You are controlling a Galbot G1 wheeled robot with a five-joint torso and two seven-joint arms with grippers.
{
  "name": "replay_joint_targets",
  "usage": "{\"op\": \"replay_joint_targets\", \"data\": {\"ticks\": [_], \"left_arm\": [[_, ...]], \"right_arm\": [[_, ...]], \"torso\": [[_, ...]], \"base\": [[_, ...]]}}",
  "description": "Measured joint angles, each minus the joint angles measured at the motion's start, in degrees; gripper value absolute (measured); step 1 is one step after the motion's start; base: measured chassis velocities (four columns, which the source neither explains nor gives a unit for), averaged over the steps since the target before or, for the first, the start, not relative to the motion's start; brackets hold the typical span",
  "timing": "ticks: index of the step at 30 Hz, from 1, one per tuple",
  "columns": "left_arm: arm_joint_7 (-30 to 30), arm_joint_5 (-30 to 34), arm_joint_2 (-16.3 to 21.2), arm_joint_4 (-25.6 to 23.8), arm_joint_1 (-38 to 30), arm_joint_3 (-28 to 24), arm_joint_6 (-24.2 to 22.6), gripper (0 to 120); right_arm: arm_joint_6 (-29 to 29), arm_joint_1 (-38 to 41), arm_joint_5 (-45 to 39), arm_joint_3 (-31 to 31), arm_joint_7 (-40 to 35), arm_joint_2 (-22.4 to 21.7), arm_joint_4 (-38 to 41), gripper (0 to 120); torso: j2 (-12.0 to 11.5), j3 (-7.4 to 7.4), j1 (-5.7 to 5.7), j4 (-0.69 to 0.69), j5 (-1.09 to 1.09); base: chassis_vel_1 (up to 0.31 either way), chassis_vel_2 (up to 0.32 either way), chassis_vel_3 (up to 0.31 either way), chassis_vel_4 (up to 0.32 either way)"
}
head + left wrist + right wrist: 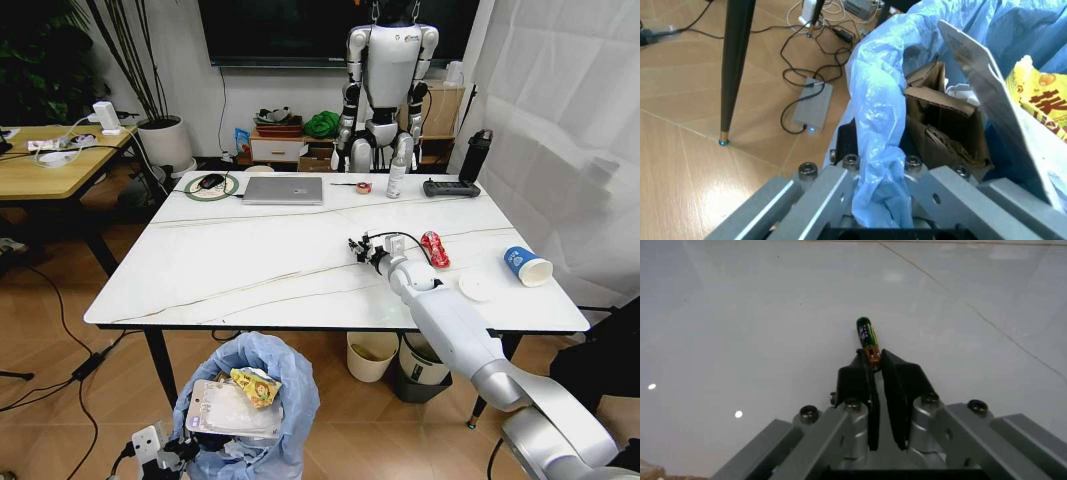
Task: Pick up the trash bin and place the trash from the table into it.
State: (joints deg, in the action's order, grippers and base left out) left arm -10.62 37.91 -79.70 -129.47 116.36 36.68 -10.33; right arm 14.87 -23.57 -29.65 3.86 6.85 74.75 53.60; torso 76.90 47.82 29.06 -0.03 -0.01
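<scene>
The trash bin, lined with a light-blue bag, hangs below the table's near edge. My left gripper is shut on its rim and bag. Inside lie a yellow wrapper, clear plastic packaging and brown cardboard. My right gripper reaches over the white marble table and is shut on one end of a small green-and-yellow battery, close over the top. A red wrapper, a blue-white paper cup and a white lid lie to its right.
At the table's far side are a silver laptop, a mouse on a round pad, a spray bottle and a black device. A cream bin and a grey bin stand under the table. A wooden desk is at left.
</scene>
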Motion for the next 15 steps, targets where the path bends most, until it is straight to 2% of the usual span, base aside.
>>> {"op": "replay_joint_targets", "data": {"ticks": [2, 10, 13, 15], "left_arm": [[0.0, 0.1, 0.0, 0.0, 0.0, 0.0, 0.0, 0], [0.0, 0.2, 0.0, 0.0, 0.0, 0.1, 0.0, 0], [0.0, 0.3, 0.0, 0.0, 0.0, 0.1, 0.0, 0], [0.0, 0.3, 0.1, 0.0, -0.1, 0.1, 0.0, 0]], "right_arm": [[-0.1, -0.1, 0.2, 0.2, 0.0, 0.0, 0.1, 1], [0.0, -0.1, 0.1, 0.1, 0.0, 0.0, 0.7, 0], [-0.2, -1.0, -2.2, 0.0, 0.1, -0.8, 4.4, 0], [-1.1, -2.2, -5.0, 0.4, 1.1, -2.5, 10.0, 0]], "torso": [[0.0, 0.00, 0.00, 0.00, 0.00], [0.0, 0.01, 0.00, 0.02, 0.01], [0.0, 0.03, 0.01, 0.04, 0.03], [0.0, 0.02, 0.01, 0.03, 0.00]], "base": [[0.000, 0.000, 0.000, 0.000], [0.000, 0.000, 0.000, 0.000], [0.000, 0.000, 0.000, 0.000], [0.000, 0.000, 0.000, 0.000]]}}
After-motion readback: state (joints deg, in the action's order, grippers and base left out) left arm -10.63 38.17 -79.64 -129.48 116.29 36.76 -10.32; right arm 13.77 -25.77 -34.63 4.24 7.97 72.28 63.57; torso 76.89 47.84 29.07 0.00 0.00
